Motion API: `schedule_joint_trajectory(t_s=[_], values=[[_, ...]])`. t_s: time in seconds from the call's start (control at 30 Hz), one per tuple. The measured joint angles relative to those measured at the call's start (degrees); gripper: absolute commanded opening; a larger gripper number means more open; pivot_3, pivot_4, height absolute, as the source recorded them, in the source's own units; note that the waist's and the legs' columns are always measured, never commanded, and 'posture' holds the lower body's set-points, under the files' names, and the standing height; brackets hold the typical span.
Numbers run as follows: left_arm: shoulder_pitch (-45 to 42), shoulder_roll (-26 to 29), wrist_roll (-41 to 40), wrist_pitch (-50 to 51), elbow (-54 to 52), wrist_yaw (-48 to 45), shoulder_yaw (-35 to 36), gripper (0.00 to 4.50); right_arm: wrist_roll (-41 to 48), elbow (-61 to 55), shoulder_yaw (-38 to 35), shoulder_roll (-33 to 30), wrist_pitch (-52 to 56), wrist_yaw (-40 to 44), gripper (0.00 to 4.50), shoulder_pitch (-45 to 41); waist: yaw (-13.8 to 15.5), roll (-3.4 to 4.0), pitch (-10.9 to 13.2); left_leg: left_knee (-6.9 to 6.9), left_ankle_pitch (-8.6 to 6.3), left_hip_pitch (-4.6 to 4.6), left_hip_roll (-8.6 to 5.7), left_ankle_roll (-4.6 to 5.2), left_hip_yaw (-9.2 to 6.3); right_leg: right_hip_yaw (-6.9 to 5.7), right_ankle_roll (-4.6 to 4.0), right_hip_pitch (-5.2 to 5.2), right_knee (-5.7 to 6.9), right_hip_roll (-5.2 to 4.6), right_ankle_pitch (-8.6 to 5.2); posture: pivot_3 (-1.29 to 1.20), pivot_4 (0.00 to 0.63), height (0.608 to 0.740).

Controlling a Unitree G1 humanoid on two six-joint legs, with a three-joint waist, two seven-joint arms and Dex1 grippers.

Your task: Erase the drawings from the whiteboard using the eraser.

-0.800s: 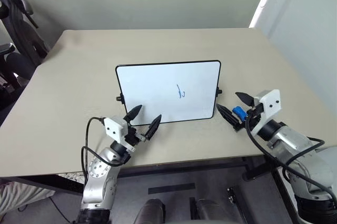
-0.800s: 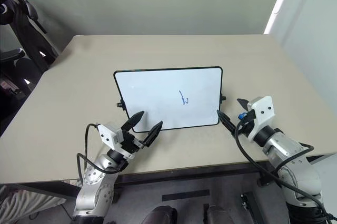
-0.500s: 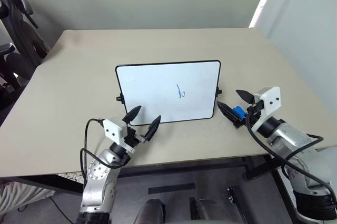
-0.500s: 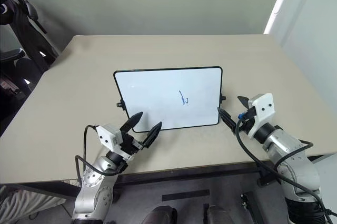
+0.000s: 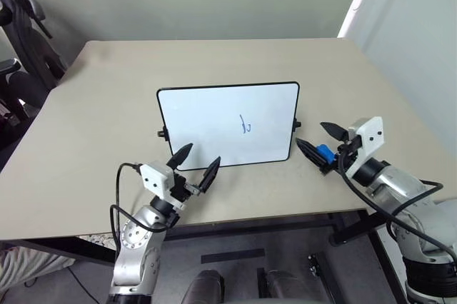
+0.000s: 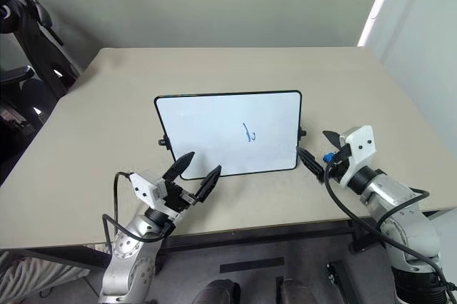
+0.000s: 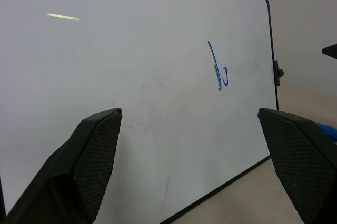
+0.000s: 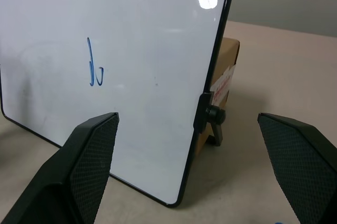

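Whiteboard (image 5: 227,124) upright at centre of beige surface (image 5: 107,90); drawings (image 5: 245,125), blue squiggle, right of board centre. Left pincer (image 5: 198,163) at 7 o'clock of board, fingers spread, empty. Right pincer (image 5: 320,141) at 4 o'clock, fingers spread wide; blue eraser (image 5: 325,152) on table, not held. Cardboard box (image 8: 225,71) behind board.

Beige table (image 5: 214,61) with propped whiteboard (image 5: 207,122) and blue eraser (image 5: 325,152).
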Motion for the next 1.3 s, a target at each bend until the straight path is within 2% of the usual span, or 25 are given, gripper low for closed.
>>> schedule_joint_trajectory(t_s=[0.27, 0.47, 0.6, 0.73, 0.87, 1.07, 1.3], values=[[0.02, 0.03, 0.13, -0.01, -0.05, -0.12, -0.13, 4.5, -0.08, 1.63, -0.09, -1.52, 2.17, -0.05, 4.48, 0.23, 0.03, -0.01, 0.0, 0.01, 0.0, -0.01, 0.0, 0.0, 0.0, 0.0, 0.03, 0.02, -0.04, 0.0, -0.01, 0.0, 0.15, 0.74], [0.04, -0.12, 0.15, 0.03, -0.1, -0.13, -1.36, 4.5, 0.51, 4.09, -0.09, -7.84, 14.46, -0.1, 4.48, -1.23, 0.02, -0.02, 0.02, 0.01, -0.06, -0.02, -0.01, -0.17, 0.02, 0.01, 0.04, 0.02, -0.02, -0.01, -0.02, 0.0, 0.15, 0.74], [0.05, -0.62, 0.26, -0.02, -0.1, -0.04, -1.98, 4.5, 0.45, 11.18, 1.23, -12.86, 21.59, 1.48, 4.48, -7.3, -0.1, -0.06, 0.08, 0.0, 0.0, -0.02, -0.02, -0.28, 0.02, 0.04, -0.02, -0.02, 0.0, -0.01, 0.02, 0.0, 0.15, 0.74], [0.5, -0.94, 0.47, -0.11, -0.31, 0.16, -2.41, 4.5, -2.33, 20.35, 5.04, -15.37, 21.39, 4.6, 4.48, -13.32, -0.17, -0.05, 0.09, -0.03, 0.15, 0.0, 0.0, -0.11, 0.01, 0.03, 0.18, -0.06, 0.07, 0.01, 0.14, 0.0, 0.15, 0.74], [1.57, -1.22, 1.12, -0.13, -1.09, 0.36, -3.06, 4.5, -4.05, 33.18, 7.77, -15.32, 21.49, 7.95, 4.48, -20.47, -0.11, 0.09, 0.09, -0.04, 0.2, -0.04, 0.0, -0.01, 0.02, 0.03, 0.25, -0.1, 0.06, 0.01, 0.2, 0.0, 0.15, 0.74], [2.31, -1.25, 1.27, -0.17, -1.51, 0.96, -3.21, 4.5, -7.94, 45.46, 11.77, -14.56, 18.53, 12.45, 4.48, -28.47, 0.02, 0.21, 0.04, -0.12, 0.2, -0.06, 0.01, 0.02, 0.02, 0.03, -0.29, -0.13, 0.05, 0.0, 0.52, 0.0, 0.15, 0.74], [2.89, -1.24, 1.18, -0.17, -2.5, 1.14, -3.17, 4.5, -13.09, 51.0, 17.03, -14.61, 15.58, 17.86, 4.48, -31.12, 0.24, 0.22, 0.05, -0.13, 0.19, -0.08, 0.02, 0.05, 0.02, 0.02, -0.37, -0.11, 0.03, 0.0, 0.56, 0.0, 0.15, 0.74]])
